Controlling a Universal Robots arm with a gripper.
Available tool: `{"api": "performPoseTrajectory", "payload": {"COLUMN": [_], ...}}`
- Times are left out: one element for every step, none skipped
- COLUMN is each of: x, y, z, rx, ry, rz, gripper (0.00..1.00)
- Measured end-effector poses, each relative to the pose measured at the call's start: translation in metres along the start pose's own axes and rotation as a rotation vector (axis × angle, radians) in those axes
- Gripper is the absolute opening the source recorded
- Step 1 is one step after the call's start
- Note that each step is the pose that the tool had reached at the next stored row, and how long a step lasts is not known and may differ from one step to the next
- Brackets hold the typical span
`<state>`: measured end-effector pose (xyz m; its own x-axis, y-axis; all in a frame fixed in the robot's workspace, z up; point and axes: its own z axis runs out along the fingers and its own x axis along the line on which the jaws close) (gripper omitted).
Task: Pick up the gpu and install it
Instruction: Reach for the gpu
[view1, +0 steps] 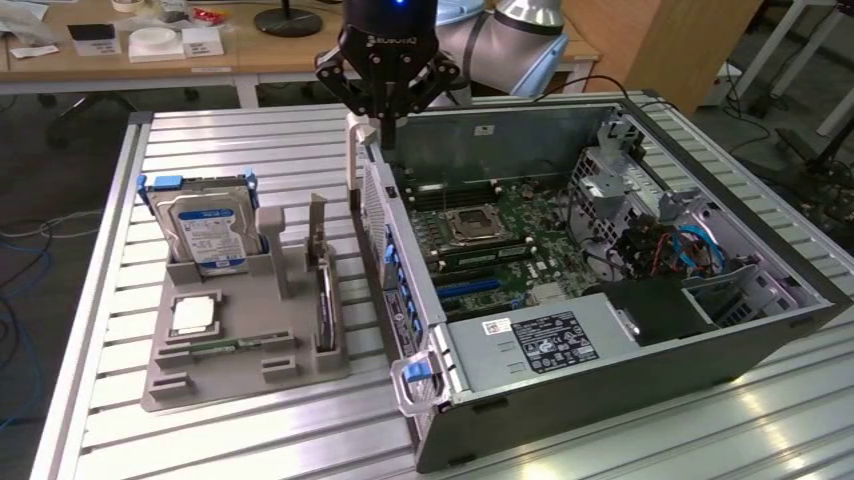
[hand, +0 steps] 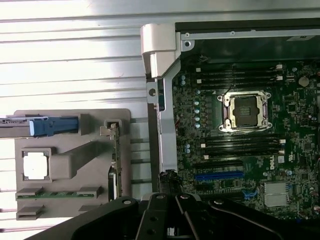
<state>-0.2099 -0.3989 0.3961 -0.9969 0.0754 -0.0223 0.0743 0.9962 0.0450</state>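
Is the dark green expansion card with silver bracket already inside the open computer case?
No, the card stands in the grey tray outside the case.

Above the computer case (view1: 601, 370), the arm (view1: 521, 30) is cut off by the frame edge. Beside the case, the gpu (view1: 322, 280) stands edge-on in the grey holder (view1: 200, 375), its faces hard to make out. The hard drive (hand: 15, 128) runs out of the wrist view. Print on the case's power-supply label (view1: 550, 342) is too small to read.
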Motion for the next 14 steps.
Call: {"api": "performPoseTrajectory", "payload": {"x": [0.001,0.003,0.004,0.005,0.006,0.007,0.008,0.009,0.01,0.011,0.012,0.013,0.014,0.016], "y": [-0.0001,-0.0002,-0.0003,-0.0004,-0.0005,-0.0005,-0.0006,-0.0007,-0.0008,-0.0009,-0.0009,-0.001,-0.0011,-0.0012], "z": [0.0,0.0,0.0,0.0,0.0,0.0,0.0,0.0,0.0,0.0,0.0,0.0,0.0,0.0], "rx": [0.0001,0.0,0.0,0.0,0.0,0.0,0.0,0.0,0.0,0.0,0.0,0.0,0.0,0.0], "ry": [0.0,0.0,0.0,0.0,0.0,0.0,0.0,0.0,0.0,0.0,0.0,0.0,0.0,0.0], "rz": [0.0,0.0,0.0,0.0,0.0,0.0,0.0,0.0,0.0,0.0,0.0,0.0,0.0,0.0], "gripper": [0.11,0.11,0.11,0.11,0.11,0.11,0.11,0.11,0.11,0.11,0.11,0.11,0.11,0.11]}}
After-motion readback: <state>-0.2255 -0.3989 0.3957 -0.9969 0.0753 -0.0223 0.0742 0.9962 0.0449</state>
